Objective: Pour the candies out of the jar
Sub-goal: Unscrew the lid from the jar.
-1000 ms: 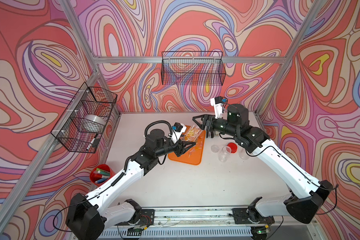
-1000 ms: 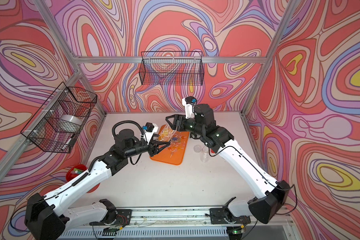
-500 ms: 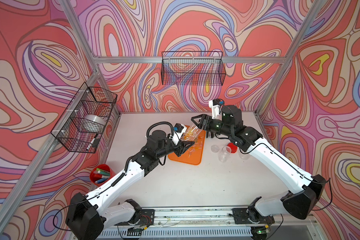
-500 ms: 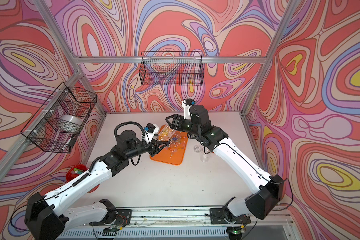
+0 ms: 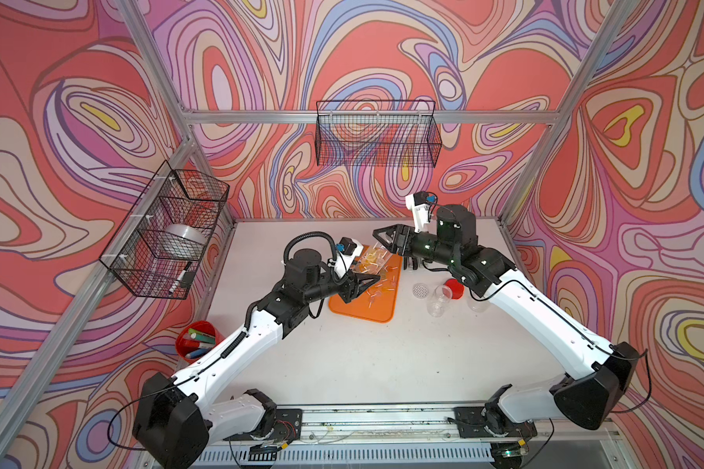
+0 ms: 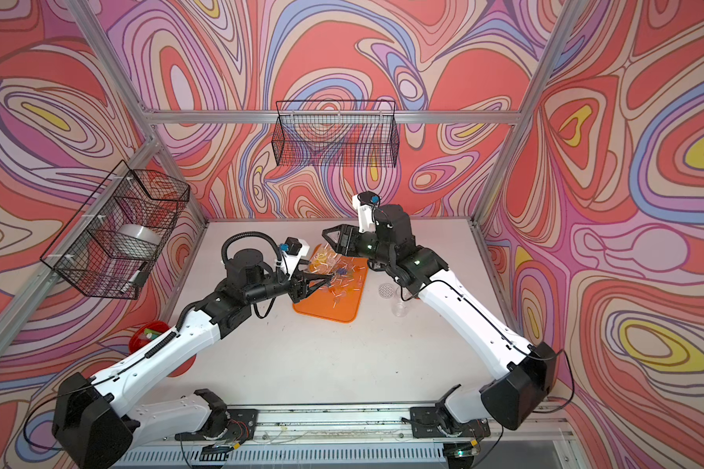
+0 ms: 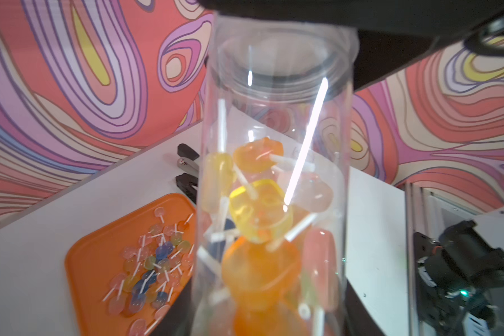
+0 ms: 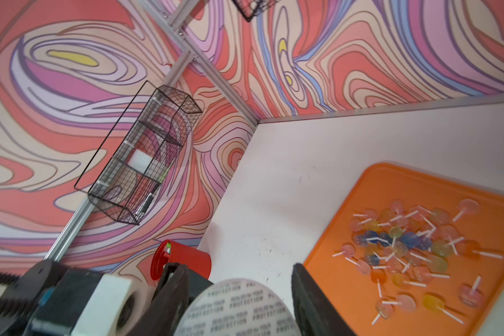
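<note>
Steadiness counts: our left tool (image 5: pixel 364 284) is clenched on the clear jar (image 7: pixel 274 174), candies (image 7: pixel 259 209) inside, over the orange tray (image 8: pixel 390 186), while our right tool (image 8: pixel 236 279) straddles its round lid (image 8: pixel 239 308), whether clamped we cannot tell, so we should grip only the lid's sides and twist gently.

The left arm (image 5: pixel 228 357) and the right arm (image 5: pixel 545 316) look alike: long white shells, fat black joints, and a big black block at the bottom. Thin black wires (image 5: pixel 216 359) run along them. A ribbed black hose (image 5: pixel 305 239) loops over the left wrist. Tiny green lights (image 5: pixel 444 222) glow on the right one. The left hand (image 5: pixel 370 270) and right hand (image 5: pixel 384 240) are black, with thin three-cornered fingers (image 5: pixel 362 286).
</note>
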Controlling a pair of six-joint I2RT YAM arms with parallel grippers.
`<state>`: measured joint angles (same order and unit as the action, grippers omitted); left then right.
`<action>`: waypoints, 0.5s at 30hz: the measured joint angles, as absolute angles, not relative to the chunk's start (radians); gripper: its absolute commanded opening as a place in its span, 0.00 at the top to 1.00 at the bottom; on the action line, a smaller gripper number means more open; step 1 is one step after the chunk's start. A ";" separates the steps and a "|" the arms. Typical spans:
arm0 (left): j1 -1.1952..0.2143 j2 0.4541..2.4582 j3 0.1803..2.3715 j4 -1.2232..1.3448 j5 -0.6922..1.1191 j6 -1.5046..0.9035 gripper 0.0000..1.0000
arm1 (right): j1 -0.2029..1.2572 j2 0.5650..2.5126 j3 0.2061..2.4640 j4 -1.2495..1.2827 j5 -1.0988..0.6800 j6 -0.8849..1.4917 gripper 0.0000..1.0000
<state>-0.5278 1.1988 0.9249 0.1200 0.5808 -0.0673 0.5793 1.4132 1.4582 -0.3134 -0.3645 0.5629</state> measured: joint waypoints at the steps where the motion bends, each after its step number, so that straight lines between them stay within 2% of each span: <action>1: -0.511 1.201 0.925 0.135 0.635 -0.084 1.00 | 0.575 1.410 1.458 -0.300 -0.400 0.537 0.64; 6: -0.470 1.202 0.928 0.187 0.820 -0.145 1.00 | 0.555 1.386 1.458 -0.268 -0.551 0.440 0.65; 11: -0.464 1.206 0.934 0.211 0.910 -0.181 1.00 | 0.542 1.353 1.433 -0.237 -0.636 0.396 0.64; 13: -0.464 1.206 0.934 0.214 0.916 -0.191 1.00 | 0.540 1.352 1.432 -0.231 -0.640 0.395 0.54; 15: -0.464 1.206 0.934 0.214 0.909 -0.196 1.00 | 0.540 1.352 1.432 -0.233 -0.621 0.405 0.39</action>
